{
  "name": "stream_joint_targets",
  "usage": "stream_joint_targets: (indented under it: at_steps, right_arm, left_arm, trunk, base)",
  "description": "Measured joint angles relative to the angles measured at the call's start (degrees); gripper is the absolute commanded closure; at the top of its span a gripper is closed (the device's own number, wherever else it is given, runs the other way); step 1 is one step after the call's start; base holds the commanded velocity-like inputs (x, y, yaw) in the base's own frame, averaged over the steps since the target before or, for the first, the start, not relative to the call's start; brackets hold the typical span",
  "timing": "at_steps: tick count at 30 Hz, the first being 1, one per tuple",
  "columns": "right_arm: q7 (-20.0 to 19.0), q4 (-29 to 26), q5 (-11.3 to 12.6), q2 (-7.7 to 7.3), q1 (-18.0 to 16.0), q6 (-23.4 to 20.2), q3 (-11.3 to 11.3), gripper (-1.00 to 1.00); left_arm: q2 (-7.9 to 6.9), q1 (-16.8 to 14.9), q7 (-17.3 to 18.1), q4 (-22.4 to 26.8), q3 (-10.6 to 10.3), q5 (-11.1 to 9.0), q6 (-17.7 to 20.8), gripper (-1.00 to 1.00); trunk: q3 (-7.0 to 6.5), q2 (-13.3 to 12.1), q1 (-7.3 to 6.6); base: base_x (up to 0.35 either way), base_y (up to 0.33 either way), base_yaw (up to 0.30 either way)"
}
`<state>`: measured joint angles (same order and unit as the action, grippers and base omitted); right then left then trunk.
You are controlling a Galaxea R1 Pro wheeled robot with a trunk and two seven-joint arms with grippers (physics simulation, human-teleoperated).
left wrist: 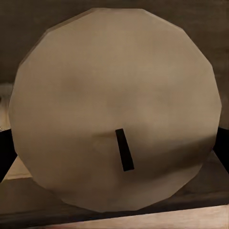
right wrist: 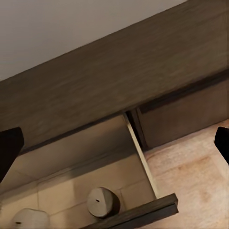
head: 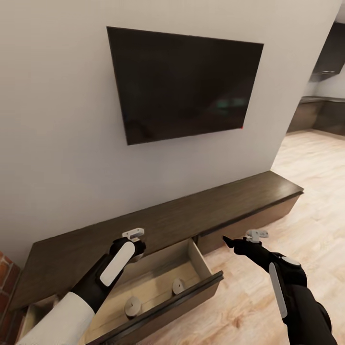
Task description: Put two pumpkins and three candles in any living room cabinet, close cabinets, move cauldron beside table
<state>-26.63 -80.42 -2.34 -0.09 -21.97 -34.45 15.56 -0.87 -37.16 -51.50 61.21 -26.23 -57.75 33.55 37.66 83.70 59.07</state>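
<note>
Candle (left wrist: 114, 107) between left end effector (head: 135, 245) fingers — above open drawer (head: 207, 274).

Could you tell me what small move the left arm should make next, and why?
Probably lower the left gripper into the open drawer and release. A candle sits between its jaws, above the drawer where two candles already stand.

No text, label, brand or number can be read anywhere. The TV (head: 184, 86) screen is dark, with only a tiny red dot at its lower corner, possibly a light; too small to tell.
</note>
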Motion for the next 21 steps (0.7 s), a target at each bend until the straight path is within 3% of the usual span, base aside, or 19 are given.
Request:
stream_joint_targets:
  at_steps: [7, 21]
  right_arm:
    - [0.00, 0.00, -0.29, 0.00, 0.00, 0.00, -0.06, -1.00]
    - [0.00, 0.00, -0.40, 0.00, 0.00, 0.00, 0.00, -1.00]
  left_arm:
    - [0.06, 0.00, 0.00, -0.22, 0.04, -0.03, -0.08, 1.00]
    - [0.04, 0.01, 0.00, -0.21, 0.16, 0.06, -0.14, 1.00]
  trunk:
    - [0.00, 0.00, 0.00]
    - [0.00, 0.00, 0.00]
  base:
    - [0.000, -0.195, 0.284]
    - [0.000, -0.007, 0.285]
